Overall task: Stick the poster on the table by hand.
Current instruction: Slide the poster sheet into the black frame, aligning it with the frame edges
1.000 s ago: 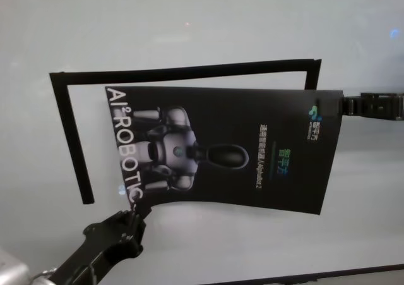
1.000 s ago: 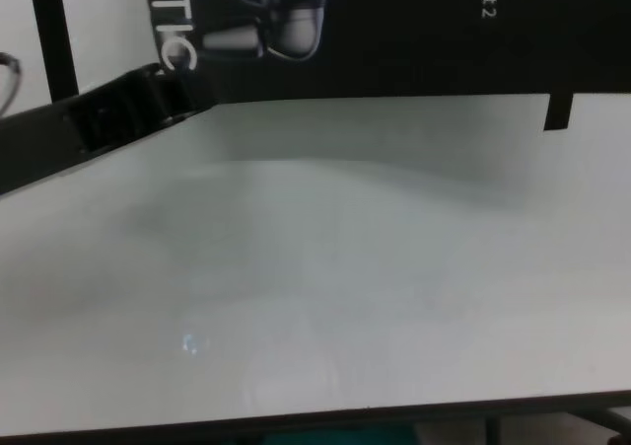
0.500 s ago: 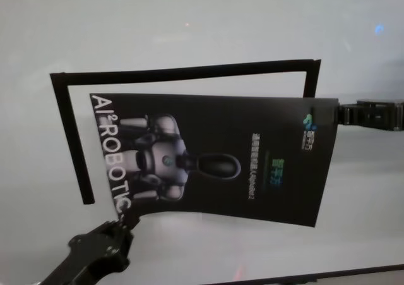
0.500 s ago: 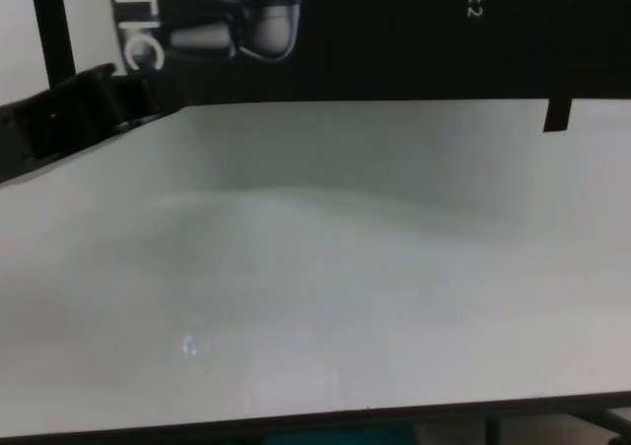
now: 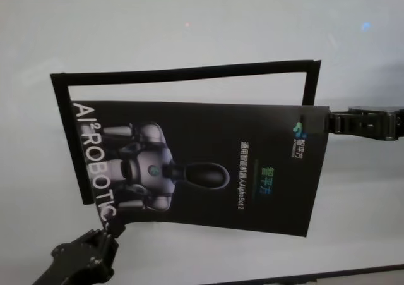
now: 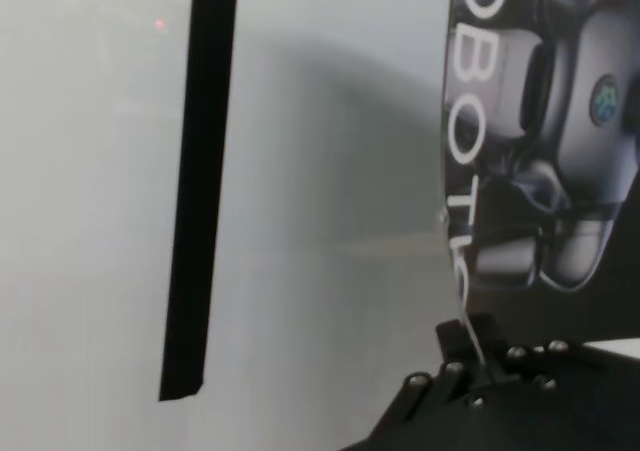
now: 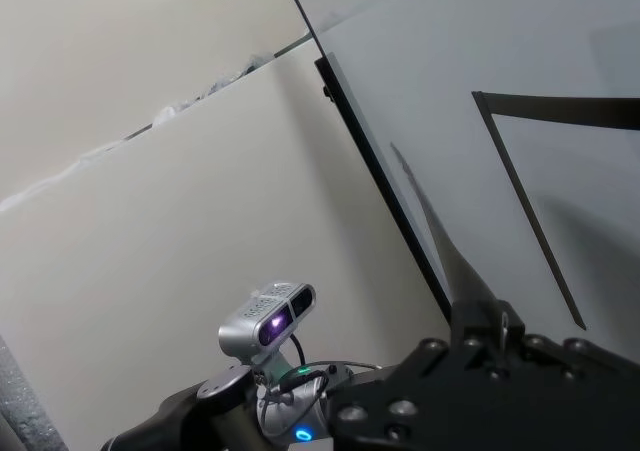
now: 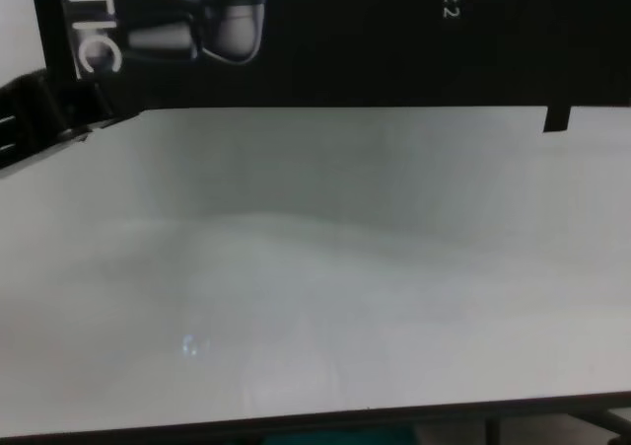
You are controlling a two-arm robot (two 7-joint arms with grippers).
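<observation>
Together we hold the poster (image 5: 202, 165) over the table (image 5: 189, 19), mid-frame in the head view: our left gripper (image 5: 106, 229), lower left, is pinched shut on its near-left corner, and our right gripper (image 5: 328, 122), right edge, is clamped on the far-right corner beside the tape frame (image 5: 183, 73).

The table (image 5: 202, 26) is a wide, plain white-grey top with a thin dark front edge. Stuck flat on it are narrow black tape strips (image 5: 183, 72): one long strip runs parallel to the far edge, and a shorter strip drops from each of its ends toward the front edge, the two reaching about equally far forward.
</observation>
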